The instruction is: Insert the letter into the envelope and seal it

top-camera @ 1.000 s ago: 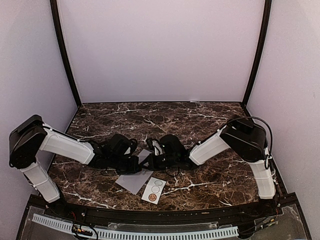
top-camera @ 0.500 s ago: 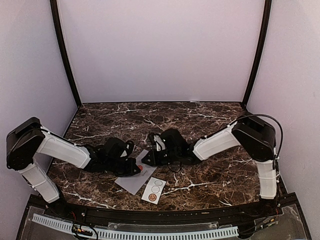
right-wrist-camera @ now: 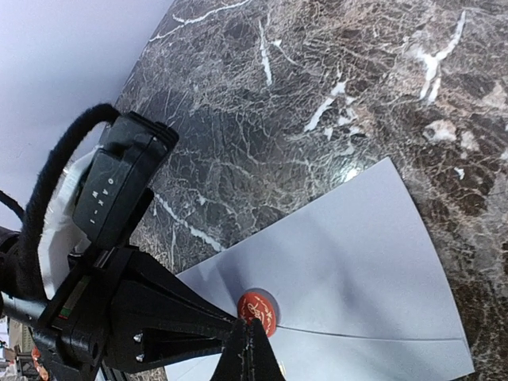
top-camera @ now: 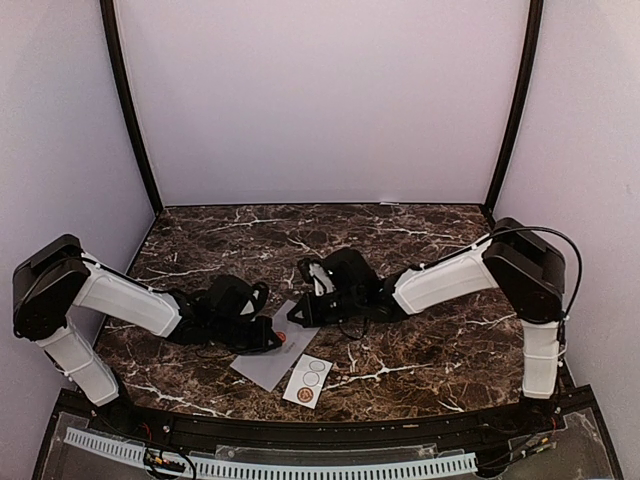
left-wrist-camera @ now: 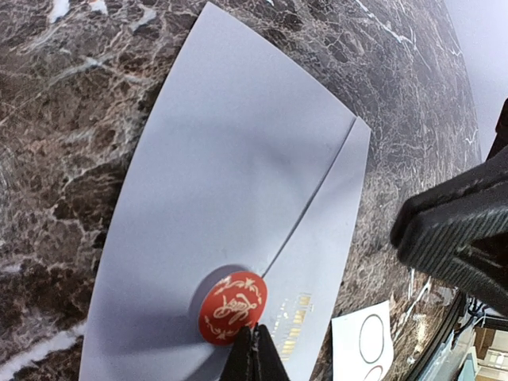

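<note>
The grey-lavender envelope [left-wrist-camera: 238, 175] lies flat on the marble table, its pointed flap folded down. A round red seal [left-wrist-camera: 232, 307] with gold script sits at the flap's tip. My left gripper [left-wrist-camera: 252, 353] is shut, its tips at the seal's near edge. My right gripper [right-wrist-camera: 250, 341] is also shut, its tips clear of the same seal [right-wrist-camera: 258, 312] on the other side. In the top view both grippers [top-camera: 272, 338] [top-camera: 293, 321] are apart over the envelope [top-camera: 268, 366]. The letter is out of view.
A small white sticker strip [top-camera: 308, 380] with round outlines lies just right of the envelope, near the table's front edge; it also shows in the left wrist view [left-wrist-camera: 363, 343]. The booth's walls close the table [top-camera: 430, 360] in on three sides.
My right arm's elbow has swung out to the right and back, and its gripper has drawn back slightly. My left arm has barely moved. The envelope has stayed put.
</note>
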`<action>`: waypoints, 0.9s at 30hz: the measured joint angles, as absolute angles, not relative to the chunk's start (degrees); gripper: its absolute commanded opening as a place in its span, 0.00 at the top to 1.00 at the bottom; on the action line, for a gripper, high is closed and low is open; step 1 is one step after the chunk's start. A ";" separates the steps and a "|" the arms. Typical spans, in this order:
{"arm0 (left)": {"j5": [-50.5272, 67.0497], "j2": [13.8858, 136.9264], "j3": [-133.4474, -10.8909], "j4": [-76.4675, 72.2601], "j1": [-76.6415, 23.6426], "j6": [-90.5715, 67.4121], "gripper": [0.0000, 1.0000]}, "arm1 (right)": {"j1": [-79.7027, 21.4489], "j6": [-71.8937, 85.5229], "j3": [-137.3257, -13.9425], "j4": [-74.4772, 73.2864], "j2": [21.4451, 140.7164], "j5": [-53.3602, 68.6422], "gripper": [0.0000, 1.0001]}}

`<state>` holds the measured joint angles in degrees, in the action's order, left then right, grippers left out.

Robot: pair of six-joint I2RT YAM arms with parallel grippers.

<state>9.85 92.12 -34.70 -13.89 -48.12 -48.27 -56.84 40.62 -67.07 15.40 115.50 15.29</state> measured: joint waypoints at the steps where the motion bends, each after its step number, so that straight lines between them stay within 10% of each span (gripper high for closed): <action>1: 9.93 92.12 -34.70 -13.89 -48.12 -48.27 1.00 | -57.06 40.86 -67.18 15.40 115.81 15.53 1.00; 27: 10.55 92.12 -34.68 -13.89 -48.12 -48.27 1.00 | -58.72 42.33 -72.23 15.14 124.73 19.62 1.00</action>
